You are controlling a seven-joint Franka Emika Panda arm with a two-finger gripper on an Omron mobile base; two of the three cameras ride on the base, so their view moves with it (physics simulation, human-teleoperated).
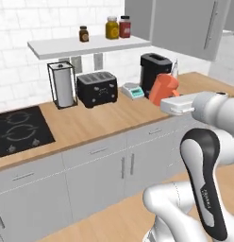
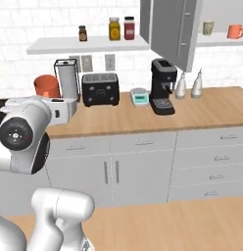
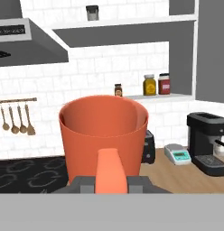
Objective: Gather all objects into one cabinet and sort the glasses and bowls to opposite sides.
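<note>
Hand view — end effector [image 3: 111, 182] clenched on orange cup [image 3: 103, 135] handle, cup upright above counter [image 3: 177, 173].

Counter front [image 2: 206, 115] bare; coffee machine [image 2: 162, 87] – open cabinet door [image 2: 170, 29] above.

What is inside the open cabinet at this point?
On the cabinet's white shelf stand a beige tumbler and an orange cup, apart from each other. The open door covers the left part of the shelf, so anything there stays hidden.

White tiled wall [image 2: 25, 19], wooden counter [image 2: 211, 110]
</note>
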